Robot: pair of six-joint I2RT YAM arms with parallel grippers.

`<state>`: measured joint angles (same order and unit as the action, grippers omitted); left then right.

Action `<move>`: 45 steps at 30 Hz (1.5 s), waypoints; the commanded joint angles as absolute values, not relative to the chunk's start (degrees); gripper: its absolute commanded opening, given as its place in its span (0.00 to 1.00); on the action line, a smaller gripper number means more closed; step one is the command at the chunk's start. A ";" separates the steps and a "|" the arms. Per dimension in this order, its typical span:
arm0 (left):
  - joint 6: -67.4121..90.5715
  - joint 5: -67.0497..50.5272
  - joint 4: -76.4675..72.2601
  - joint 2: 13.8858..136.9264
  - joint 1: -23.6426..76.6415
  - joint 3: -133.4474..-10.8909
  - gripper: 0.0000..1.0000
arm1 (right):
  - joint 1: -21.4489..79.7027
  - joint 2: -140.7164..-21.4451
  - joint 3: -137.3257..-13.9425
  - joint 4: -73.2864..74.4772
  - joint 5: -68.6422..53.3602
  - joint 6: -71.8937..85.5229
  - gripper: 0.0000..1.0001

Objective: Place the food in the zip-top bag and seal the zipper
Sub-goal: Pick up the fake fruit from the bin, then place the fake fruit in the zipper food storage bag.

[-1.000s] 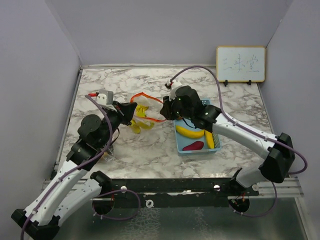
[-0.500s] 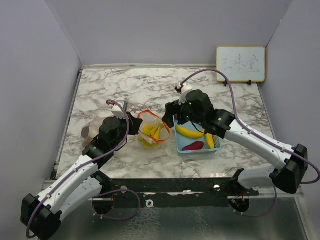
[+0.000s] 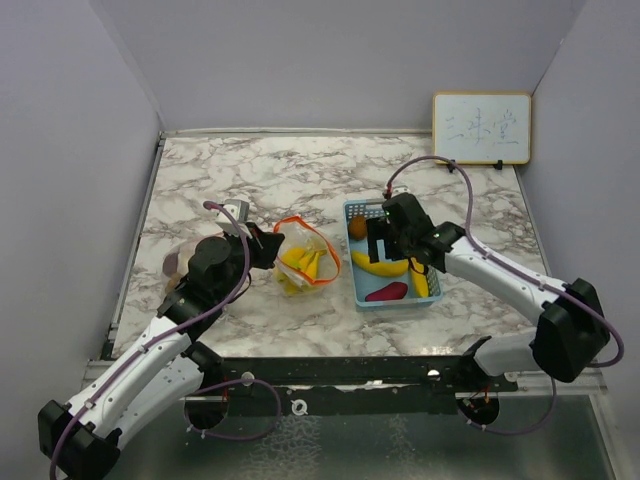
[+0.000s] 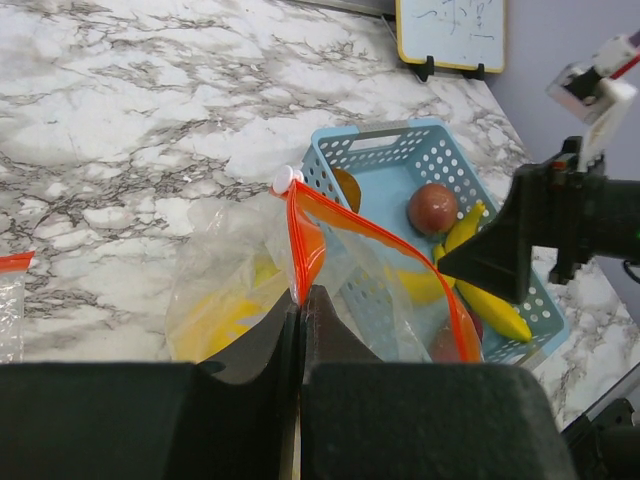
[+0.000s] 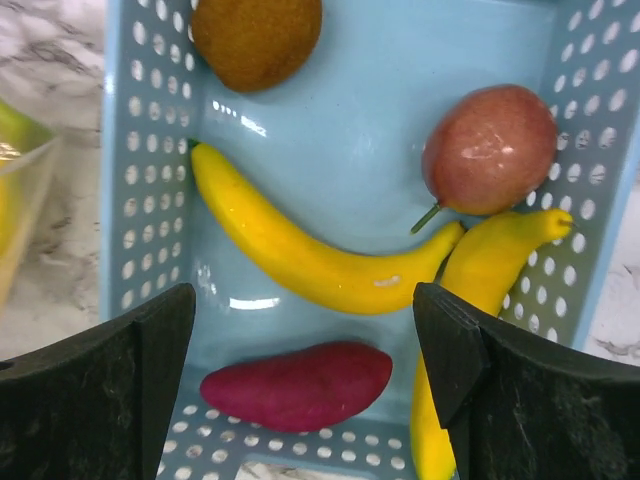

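Observation:
The clear zip-top bag [image 3: 305, 262] with an orange zipper rim lies at mid table, yellow food inside it. My left gripper [image 3: 268, 246] is shut on the bag's orange rim [image 4: 300, 262], holding the mouth up. My right gripper [image 3: 380, 240] hangs open over the light-blue basket [image 3: 404, 300], holding nothing. Between its fingers [image 5: 150, 380] I see a magenta tuber [image 5: 297, 385]. Above that lies a yellow banana [image 5: 310, 260], with a second banana [image 5: 480, 290] to its right. A reddish round fruit [image 5: 490, 150] and a brown oval piece [image 5: 257, 40] are also in the basket.
A second clear bag [image 3: 176, 266] with something dark in it lies left of my left arm. A small whiteboard [image 3: 481, 128] stands at the back right. Grey walls close in the marble table [image 3: 250, 180] on three sides.
My right gripper has opened, let go of the bag's rim and moved right over the basket. The left gripper has lowered the bag, still shut on it.

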<state>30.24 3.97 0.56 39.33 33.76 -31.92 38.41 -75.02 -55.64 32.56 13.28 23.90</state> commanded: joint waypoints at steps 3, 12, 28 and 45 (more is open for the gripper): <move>29.41 2.48 -0.52 39.09 33.59 -33.06 0.00 | 37.77 -85.38 -56.59 27.41 8.37 14.61 0.89; 28.23 3.44 0.99 39.09 33.57 -33.75 0.00 | 37.72 -91.41 -55.53 20.35 9.94 6.50 0.84; 28.03 4.88 2.25 38.23 33.53 -33.32 0.00 | 37.61 -92.16 -55.93 19.61 10.88 7.40 0.13; 29.04 4.95 1.38 39.52 33.56 -32.12 0.00 | 38.41 -70.81 -57.91 -17.60 -42.04 19.83 0.02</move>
<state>28.80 4.19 2.02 39.18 33.76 -32.14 37.54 -68.16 -58.15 1.89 -19.40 11.92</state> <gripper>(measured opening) 0.018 0.295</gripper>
